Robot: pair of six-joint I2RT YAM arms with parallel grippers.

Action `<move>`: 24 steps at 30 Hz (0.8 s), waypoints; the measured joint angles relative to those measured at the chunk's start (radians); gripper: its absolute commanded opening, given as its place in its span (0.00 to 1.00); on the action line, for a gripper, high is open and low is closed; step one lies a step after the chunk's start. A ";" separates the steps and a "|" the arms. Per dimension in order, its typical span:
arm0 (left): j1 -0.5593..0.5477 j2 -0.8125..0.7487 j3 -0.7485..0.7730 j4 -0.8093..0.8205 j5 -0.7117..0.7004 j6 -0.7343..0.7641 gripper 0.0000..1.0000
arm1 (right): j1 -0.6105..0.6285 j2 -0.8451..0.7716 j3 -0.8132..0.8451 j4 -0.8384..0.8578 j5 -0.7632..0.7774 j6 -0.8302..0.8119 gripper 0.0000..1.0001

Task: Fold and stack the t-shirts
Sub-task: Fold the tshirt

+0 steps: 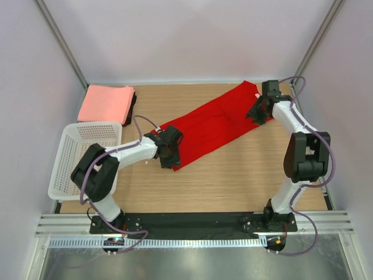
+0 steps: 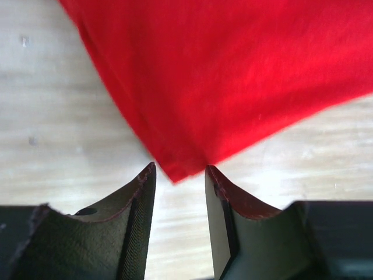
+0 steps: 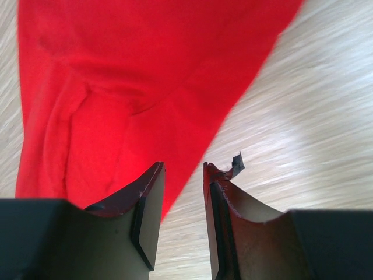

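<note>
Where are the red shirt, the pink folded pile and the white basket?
red shirt [image 1: 210,125]: top external view, middle of the cloth.
pink folded pile [image 1: 105,104]: top external view, centre of the top layer.
white basket [image 1: 73,151]: top external view, bare mesh floor.

left end effector [image 2: 180,167]: fingers apart | red t-shirt [image 2: 233,76]: corner tip (pointing down-frame) in the gap | table [image 2: 52,134]: wood

Walls [image 1: 186,35]: plain pale panels around me on three sides
My table [image 1: 233,186]: light wood grain, evenly lit
</note>
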 measured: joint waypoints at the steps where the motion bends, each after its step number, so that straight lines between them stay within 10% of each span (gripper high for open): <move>1: -0.002 -0.013 -0.003 -0.016 0.007 -0.009 0.42 | 0.022 0.002 0.000 0.006 0.002 0.014 0.39; 12: 0.026 -0.104 0.134 -0.121 -0.009 0.027 0.45 | 0.252 0.121 0.024 0.098 0.029 0.122 0.38; 24: 0.064 0.032 0.133 -0.072 0.003 0.203 0.41 | -0.012 0.175 0.028 0.168 0.015 0.026 0.38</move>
